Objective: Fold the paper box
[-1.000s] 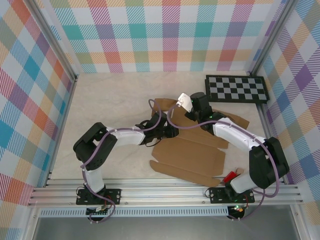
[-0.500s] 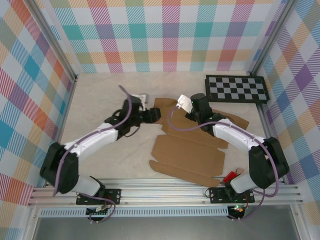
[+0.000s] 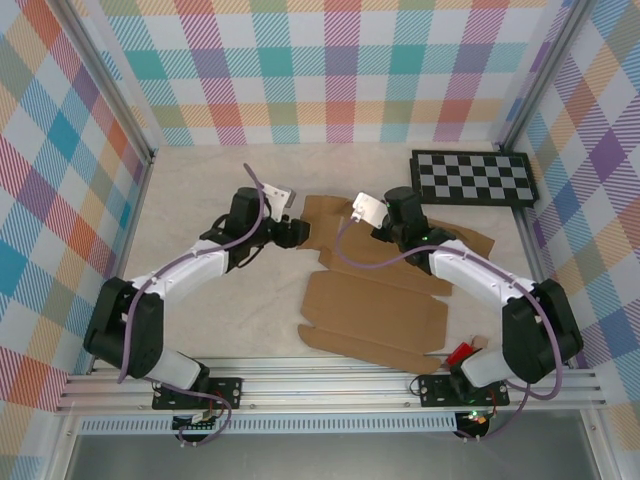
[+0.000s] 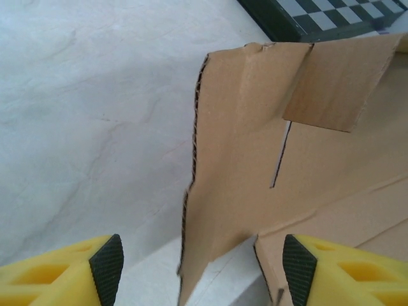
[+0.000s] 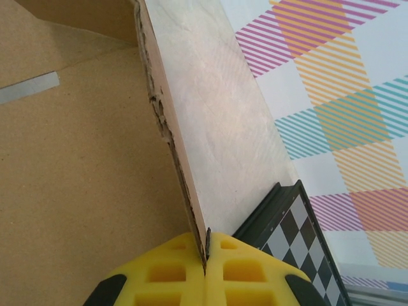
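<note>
Though unclear overhead, right gripper (image 5: 206, 245) tight on the paper box (image 5: 76, 159) edge, left gripper (image 4: 203, 268) wide astride it

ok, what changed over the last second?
Left tool swung from the middle of the paper box out to its far-left flap, jaws now open astride that edge. Right tool stayed pinched on the far flap edge; the box lies much as before.

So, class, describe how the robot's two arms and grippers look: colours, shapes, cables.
Both arms, left arm and right arm, have white links, black joints and looping purple cables. The left gripper and right gripper have yellow moulded fingers; the left's carry black pads.
</note>
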